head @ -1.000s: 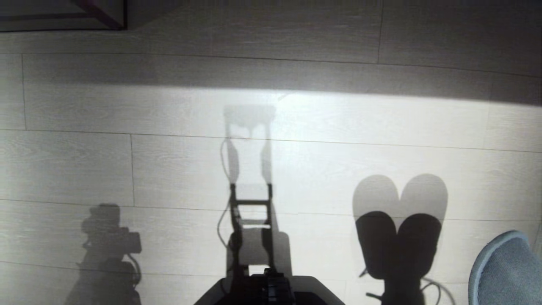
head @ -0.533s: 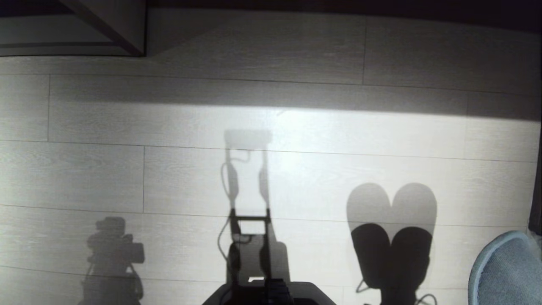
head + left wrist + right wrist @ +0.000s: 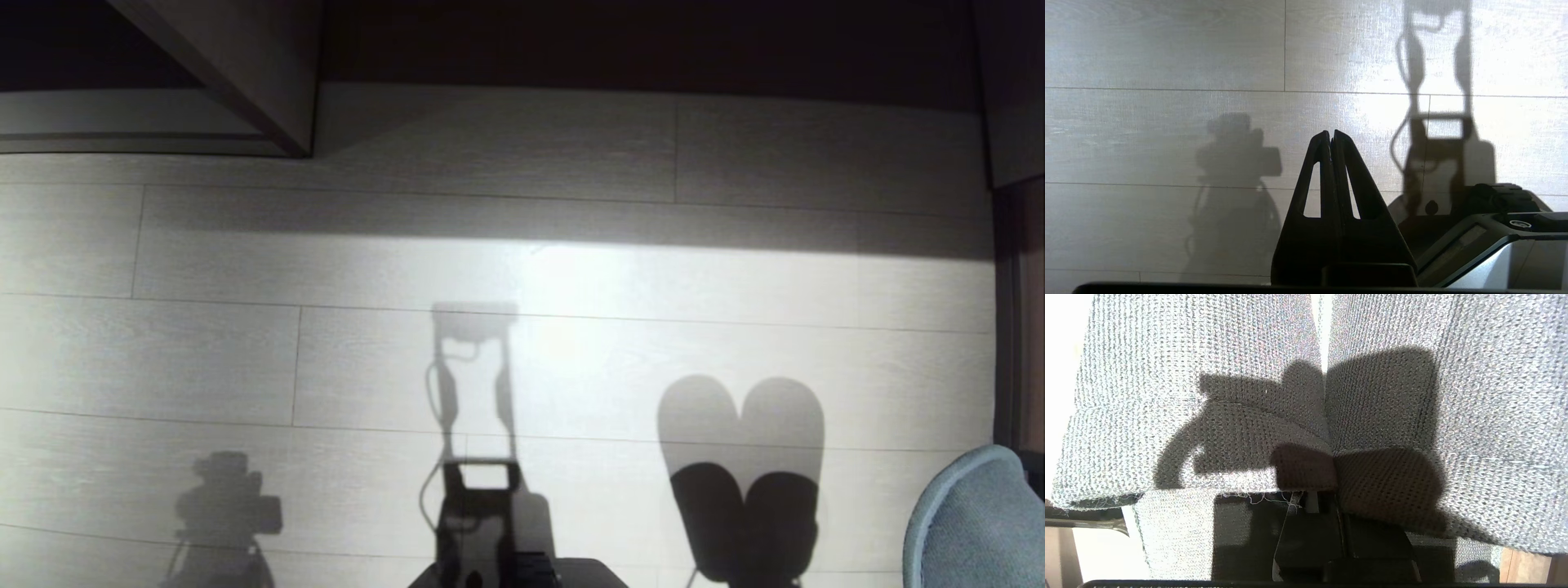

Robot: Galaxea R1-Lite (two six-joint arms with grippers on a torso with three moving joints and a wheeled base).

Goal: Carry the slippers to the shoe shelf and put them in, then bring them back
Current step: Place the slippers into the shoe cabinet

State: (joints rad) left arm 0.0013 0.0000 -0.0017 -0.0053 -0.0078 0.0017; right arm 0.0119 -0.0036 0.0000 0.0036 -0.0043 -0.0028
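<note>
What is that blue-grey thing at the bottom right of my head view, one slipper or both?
Observer: The right wrist view shows both of the slippers, side by side, right in front of the right claw.
Operator: Is that claw closed on them?
Observer: Yes, it is shut on the edges where the two meet. The fabric hides its tips.
Operator: And the left claw? I can't see it.
Observer: The left claw is shut with nothing in it, and only the floor is beyond it.
</note>
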